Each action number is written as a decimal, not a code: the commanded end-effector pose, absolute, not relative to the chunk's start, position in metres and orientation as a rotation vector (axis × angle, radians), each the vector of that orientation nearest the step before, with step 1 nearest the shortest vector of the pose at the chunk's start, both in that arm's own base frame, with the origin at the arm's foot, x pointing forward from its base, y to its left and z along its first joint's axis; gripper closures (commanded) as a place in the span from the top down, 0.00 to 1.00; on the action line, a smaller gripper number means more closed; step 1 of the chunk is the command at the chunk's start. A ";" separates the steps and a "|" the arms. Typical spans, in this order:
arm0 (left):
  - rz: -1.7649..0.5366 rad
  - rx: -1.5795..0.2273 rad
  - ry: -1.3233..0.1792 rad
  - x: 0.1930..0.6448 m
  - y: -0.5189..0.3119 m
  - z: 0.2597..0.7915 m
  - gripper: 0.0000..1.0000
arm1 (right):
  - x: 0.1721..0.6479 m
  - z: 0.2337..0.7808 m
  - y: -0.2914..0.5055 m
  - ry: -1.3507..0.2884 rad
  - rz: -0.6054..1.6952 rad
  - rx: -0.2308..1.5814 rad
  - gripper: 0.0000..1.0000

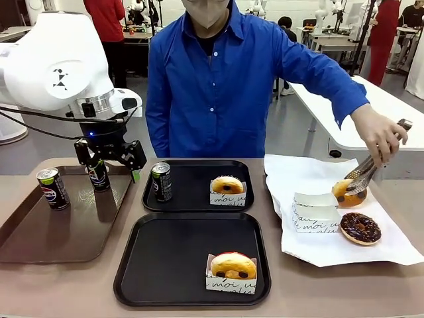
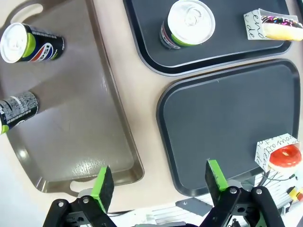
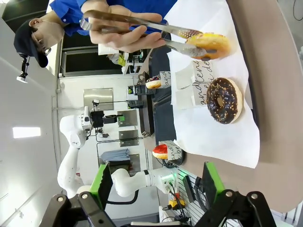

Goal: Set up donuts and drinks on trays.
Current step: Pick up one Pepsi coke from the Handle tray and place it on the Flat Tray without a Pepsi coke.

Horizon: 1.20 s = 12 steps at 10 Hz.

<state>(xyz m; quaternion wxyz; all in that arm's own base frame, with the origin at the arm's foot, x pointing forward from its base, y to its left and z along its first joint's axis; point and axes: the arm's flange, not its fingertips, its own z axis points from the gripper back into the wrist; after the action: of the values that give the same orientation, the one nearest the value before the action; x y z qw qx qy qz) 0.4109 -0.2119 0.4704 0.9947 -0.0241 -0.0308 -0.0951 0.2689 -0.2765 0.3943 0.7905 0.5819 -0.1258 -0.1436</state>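
Donuts lie at the middle and right of the table (image 1: 59, 291); a red-topped donut (image 1: 232, 265) in its white box sits at the near right corner of the near black tray (image 1: 172, 258), the rest of that tray bare; a golden donut (image 1: 227, 185) in a like box sits on the far black tray (image 1: 192, 192), right of a green-banded can (image 1: 161, 181) that stands upright by that tray's left rim; on the brown tray (image 1: 66, 232) at the left a Pepsi can (image 1: 53, 188) stands upright, and a second can (image 1: 99, 176) stands farther back, partly hidden by the left gripper (image 1: 110, 169); that gripper hangs over the brown tray's far right part, jaws spread wide with nothing between them, its right finger near the green-banded can; at the right a white paper sheet (image 1: 318, 255) carries a chocolate donut (image 1: 360, 227) lying bare and a white scripted box (image 1: 317, 213) just beside it; above the sheet the person's hand (image 1: 379, 136) squeezes metal tongs (image 1: 363, 173) on a yellow-iced donut (image 1: 344, 192), just beside the box; in its wrist view the right gripper (image 3: 156, 174) stands well off from the sheet, fingers apart and holding nothing
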 end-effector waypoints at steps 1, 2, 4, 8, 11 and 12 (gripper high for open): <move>-0.189 -0.043 -0.067 0.421 -0.218 0.474 1.00 | 0.269 0.395 -0.277 -0.275 -0.306 1.264 1.00; -0.189 -0.043 -0.067 0.421 -0.218 0.474 1.00 | 0.269 0.395 -0.277 -0.275 -0.306 1.264 1.00; -0.195 -0.052 -0.064 0.416 -0.217 0.472 1.00 | 0.269 0.395 -0.277 -0.275 -0.306 1.264 1.00; 0.069 -0.096 -0.102 0.429 -0.081 0.504 1.00 | 0.269 0.395 -0.277 -0.275 -0.306 1.264 1.00; 0.191 -0.115 -0.094 0.458 0.011 0.509 1.00 | 0.269 0.395 -0.277 -0.275 -0.306 1.264 1.00; 0.189 -0.126 -0.095 0.465 0.024 0.501 1.00 | 0.269 0.395 -0.277 -0.275 -0.306 1.264 1.00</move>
<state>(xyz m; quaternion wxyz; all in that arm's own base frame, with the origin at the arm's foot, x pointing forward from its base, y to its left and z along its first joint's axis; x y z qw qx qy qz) 0.4502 0.0303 0.5069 0.9911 -0.0519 -0.0518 0.1107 0.2688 -0.2766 0.3942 0.7905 0.5819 -0.1257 -0.1438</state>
